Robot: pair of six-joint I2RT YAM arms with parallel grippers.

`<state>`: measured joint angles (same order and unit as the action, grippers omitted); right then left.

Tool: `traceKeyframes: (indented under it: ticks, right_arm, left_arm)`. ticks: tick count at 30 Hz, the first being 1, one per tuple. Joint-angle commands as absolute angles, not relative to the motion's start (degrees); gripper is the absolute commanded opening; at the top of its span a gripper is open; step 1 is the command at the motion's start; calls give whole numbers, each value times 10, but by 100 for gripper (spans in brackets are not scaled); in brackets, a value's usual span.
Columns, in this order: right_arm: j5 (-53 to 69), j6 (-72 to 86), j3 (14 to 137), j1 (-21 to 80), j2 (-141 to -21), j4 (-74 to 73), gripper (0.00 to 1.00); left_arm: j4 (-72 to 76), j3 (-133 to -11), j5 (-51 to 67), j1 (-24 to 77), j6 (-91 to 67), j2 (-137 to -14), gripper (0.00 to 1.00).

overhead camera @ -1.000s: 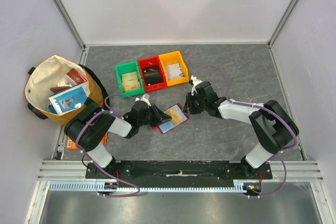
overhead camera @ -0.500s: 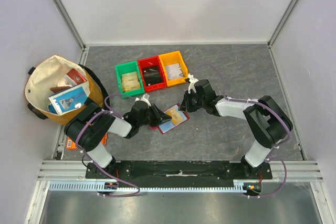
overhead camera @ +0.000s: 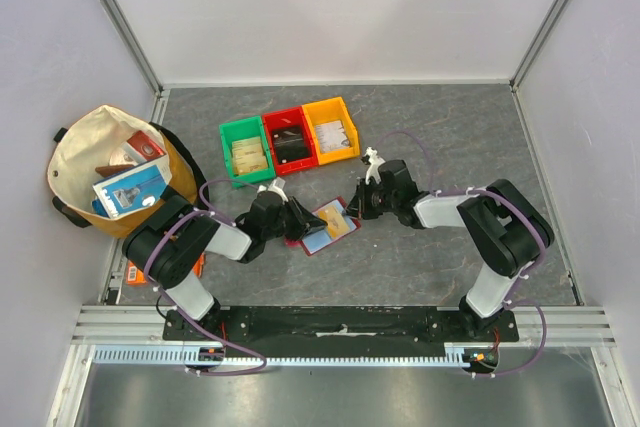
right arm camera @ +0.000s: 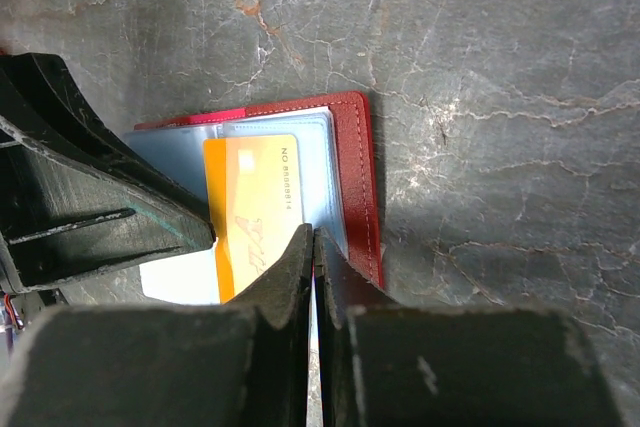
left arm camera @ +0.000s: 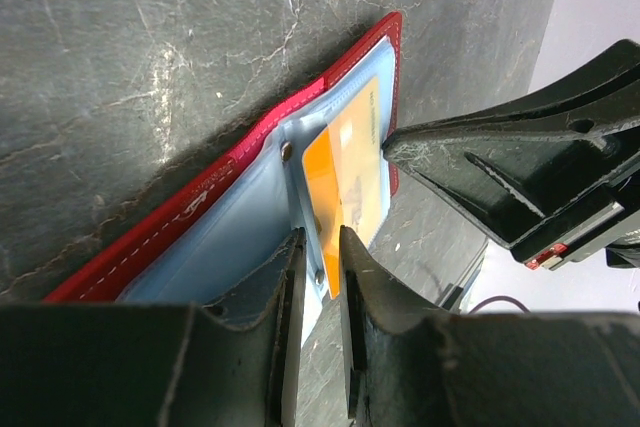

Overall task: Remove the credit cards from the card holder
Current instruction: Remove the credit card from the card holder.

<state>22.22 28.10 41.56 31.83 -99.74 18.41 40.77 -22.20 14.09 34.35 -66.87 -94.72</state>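
Observation:
The dark-red card holder point(overhead camera: 312, 247) lies open on the table between both arms, its pale blue sleeves point(left arm camera: 250, 237) facing up. An orange credit card point(overhead camera: 340, 228) sits in one sleeve point(right arm camera: 250, 197). My left gripper point(overhead camera: 303, 225) is slightly open on the holder's near sleeve edge point(left arm camera: 320, 242), pinning it. My right gripper point(overhead camera: 352, 209) comes from the opposite side, and its jaws point(right arm camera: 314, 235) are pressed together on the card's outer edge, where it meets the sleeve. In the left wrist view, the right gripper's fingers point(left arm camera: 450, 147) touch the card point(left arm camera: 345, 177).
Green point(overhead camera: 246, 152), red point(overhead camera: 290, 140) and yellow point(overhead camera: 331, 130) bins stand in a row behind the holder, with cards in them. A cloth bag point(overhead camera: 110, 172) full of items sits at the left. An orange flat packet point(overhead camera: 135, 269) lies by the left arm's base.
My right gripper has edged in to the holder and closed its jaws on the card's edge. The left gripper and the holder have stayed put.

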Motion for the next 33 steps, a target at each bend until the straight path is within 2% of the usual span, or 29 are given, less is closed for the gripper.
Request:
traceKeyframes:
  ticks: [1, 11, 15, 18, 27, 33]
  right_arm:
    - [218, 281, 377, 322, -1008, 149, 6]
    - [215, 283, 375, 322, -1007, 149, 5]
    - [213, 282, 376, 321, -1011, 149, 5]
    - [213, 282, 376, 321, -1013, 149, 5]
    - [211, 282, 376, 311, -1015, 149, 5]
    - [212, 283, 379, 309, -1011, 148, 5]
  left_arm:
    - [410, -238, 145, 341, -678, -950, 26]
    - [424, -247, 154, 342, -687, -964, 23]
    - [429, -239, 154, 342, -690, -960, 13]
    - [430, -234, 152, 340, -693, -957, 2]
    - [421, -170, 148, 335, -704, -898, 2]
    - [361, -133, 127, 334, -693, -811, 2]
